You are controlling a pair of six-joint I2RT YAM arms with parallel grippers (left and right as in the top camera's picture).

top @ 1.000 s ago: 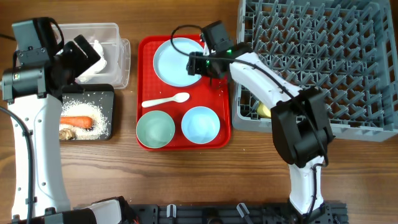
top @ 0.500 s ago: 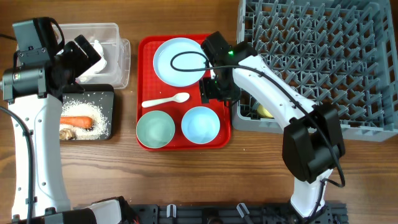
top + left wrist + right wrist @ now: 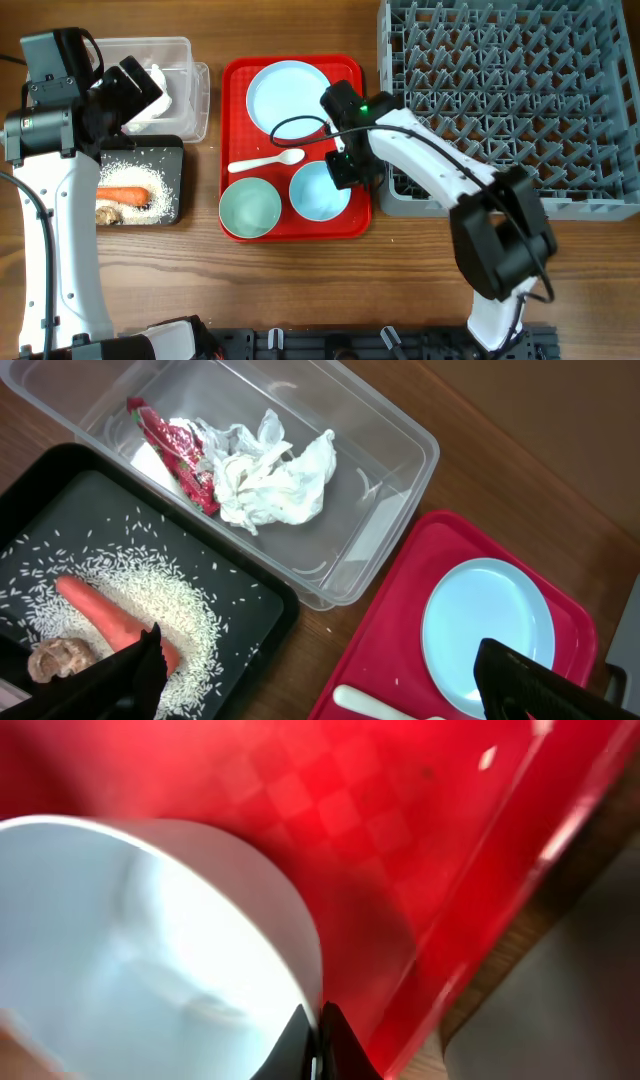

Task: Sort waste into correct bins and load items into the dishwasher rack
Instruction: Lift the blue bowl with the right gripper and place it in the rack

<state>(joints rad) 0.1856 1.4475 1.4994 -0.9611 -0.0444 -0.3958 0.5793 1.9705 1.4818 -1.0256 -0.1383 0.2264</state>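
Note:
My right gripper (image 3: pixel 341 172) is shut on the right rim of the pale blue bowl (image 3: pixel 318 192), which sits on the red tray (image 3: pixel 235 80). The wrist view shows both of the right gripper's (image 3: pixel 317 1042) fingers pinching the bowl's (image 3: pixel 150 950) thin wall. On the same tray lie the pale blue plate (image 3: pixel 288 95), a white spoon (image 3: pixel 265 162) and the pale green bowl (image 3: pixel 250 207). The grey dishwasher rack (image 3: pixel 510 100) stands to the right. My left gripper (image 3: pixel 325 690) hangs open above the bins. The clear tub (image 3: pixel 400 470) holds the napkin (image 3: pixel 275 480) and red wrapper (image 3: pixel 180 450).
The black tray (image 3: pixel 250 585) holds the carrot (image 3: pixel 105 618), scattered rice (image 3: pixel 175 595) and a brown lump (image 3: pixel 55 658). The rack's near left corner sits close beside the red tray's right edge (image 3: pixel 480 960). Bare wooden table runs along the front.
My right gripper has moved from beside the plate down to the blue bowl and shut on its rim. The left arm has not moved.

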